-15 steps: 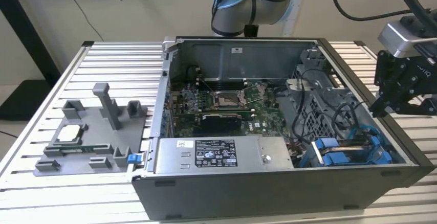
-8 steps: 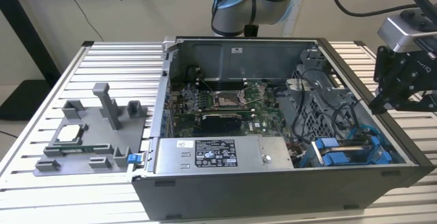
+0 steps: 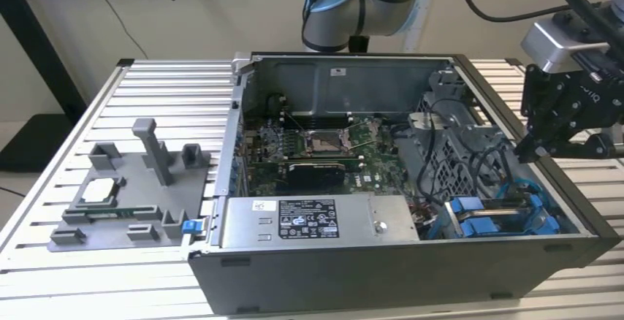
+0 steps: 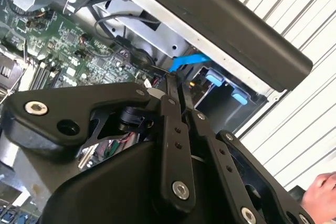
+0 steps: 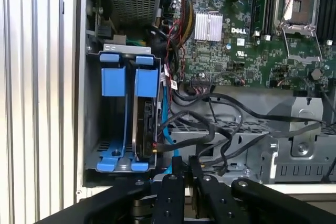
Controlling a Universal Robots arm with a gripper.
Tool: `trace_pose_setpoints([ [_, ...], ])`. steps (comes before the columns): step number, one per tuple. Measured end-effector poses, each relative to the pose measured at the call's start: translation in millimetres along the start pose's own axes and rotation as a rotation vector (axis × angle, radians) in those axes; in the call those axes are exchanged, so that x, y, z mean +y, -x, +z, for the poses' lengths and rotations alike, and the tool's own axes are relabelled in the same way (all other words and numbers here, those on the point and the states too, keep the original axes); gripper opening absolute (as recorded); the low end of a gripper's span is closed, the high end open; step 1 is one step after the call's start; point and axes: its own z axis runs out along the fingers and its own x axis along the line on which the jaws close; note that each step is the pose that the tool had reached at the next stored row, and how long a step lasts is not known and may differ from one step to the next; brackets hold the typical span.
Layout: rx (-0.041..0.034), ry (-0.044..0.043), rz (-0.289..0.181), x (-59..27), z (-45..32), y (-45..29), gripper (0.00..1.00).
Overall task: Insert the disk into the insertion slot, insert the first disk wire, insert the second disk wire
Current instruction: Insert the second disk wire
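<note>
Disk (image 5: 147, 114) inside insertion slot (image 5: 92, 129).

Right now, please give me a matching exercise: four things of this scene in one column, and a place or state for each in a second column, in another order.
1. black metal pincer
2. silver-grey disk in a bright blue carrier
3. large grey labelled power-supply box
4. grey plastic fixture tray

A. on the slatted table, at the exterior view's left of the case
B. seated in the grey sheet-metal drive bay
C. fingers together, above the case's edge
D. inside the case, beside the drive bay

Pairs: 1-C, 2-B, 3-D, 4-A
</note>
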Motion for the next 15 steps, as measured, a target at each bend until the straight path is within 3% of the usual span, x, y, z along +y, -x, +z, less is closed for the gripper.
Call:
trace_pose_setpoints([
  [11,0.0,-0.0008,0.0,24.7,-4.0,-0.7,0.0],
  [15,0.0089,-0.0005,0.0,30.3,-4.3,-1.4,0.0],
])
